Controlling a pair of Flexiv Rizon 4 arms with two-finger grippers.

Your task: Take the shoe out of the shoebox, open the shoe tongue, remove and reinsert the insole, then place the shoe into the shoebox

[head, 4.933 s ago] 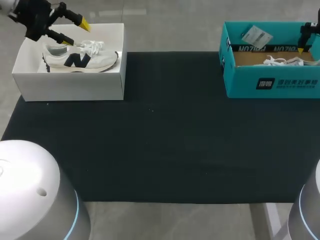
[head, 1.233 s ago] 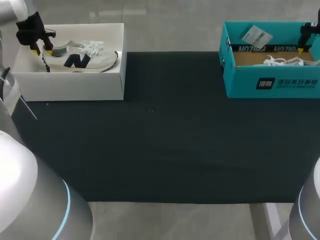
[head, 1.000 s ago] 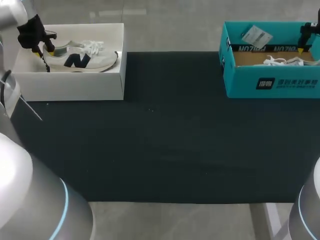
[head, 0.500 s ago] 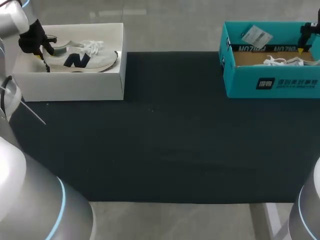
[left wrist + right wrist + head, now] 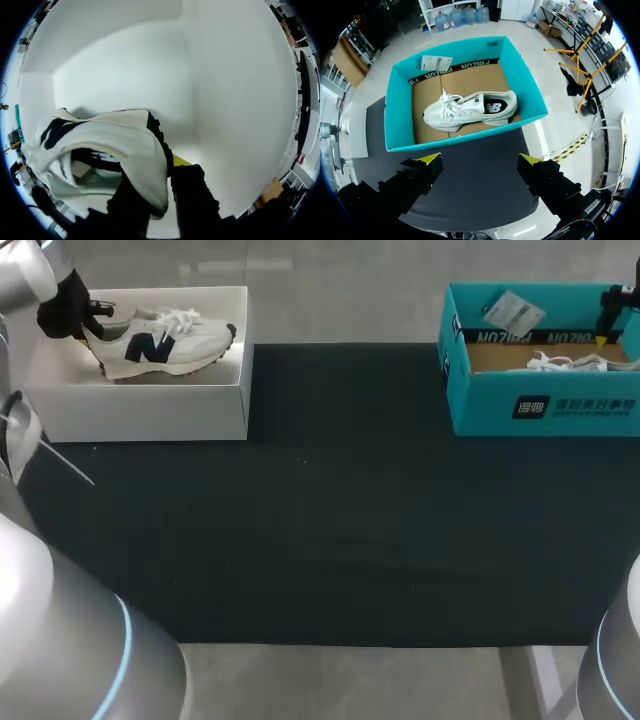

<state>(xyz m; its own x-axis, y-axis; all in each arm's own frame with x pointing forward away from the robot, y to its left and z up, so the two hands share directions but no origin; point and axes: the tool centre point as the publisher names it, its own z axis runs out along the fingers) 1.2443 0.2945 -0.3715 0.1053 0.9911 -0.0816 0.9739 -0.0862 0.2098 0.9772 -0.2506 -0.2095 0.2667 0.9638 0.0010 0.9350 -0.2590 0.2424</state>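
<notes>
Left gripper (image 5: 88,324) is clamped on the heel of the white shoe (image 5: 165,340) at the far left corner of the table, inside the white box (image 5: 150,405). From the left wrist, that gripper (image 5: 167,167) has the padded heel collar of the white shoe (image 5: 120,145) pinched between its two dark fingers, with one yellow tip showing on the outer side of the heel (the other tip is hidden behind the fabric). The pale floor and wall of the white box (image 5: 215,75) lie beyond it. Seen from above, the shoe lies lengthwise in the box with its toe pointing toward the table's middle, laces on top and the dark side mark facing the robot; I cannot tell whether its sole touches the box floor. Right gripper (image 5: 610,315) is at the far right corner, above the teal box (image 5: 545,405). Its wrist view shows the right gripper (image 5: 480,160) with its fingers spread wide and holding nothing. The teal box (image 5: 400,105) is ahead of them, and a second shoe (image 5: 470,110) stands upright on the brown cardboard floor. That second shoe (image 5: 565,363) shows just above the near wall in the overhead view. A paper tag (image 5: 436,62) rests against the far inner wall, also seen from above (image 5: 513,312). Both boxes stand at the far edge of a black mat (image 5: 320,510), well apart from each other.
</notes>
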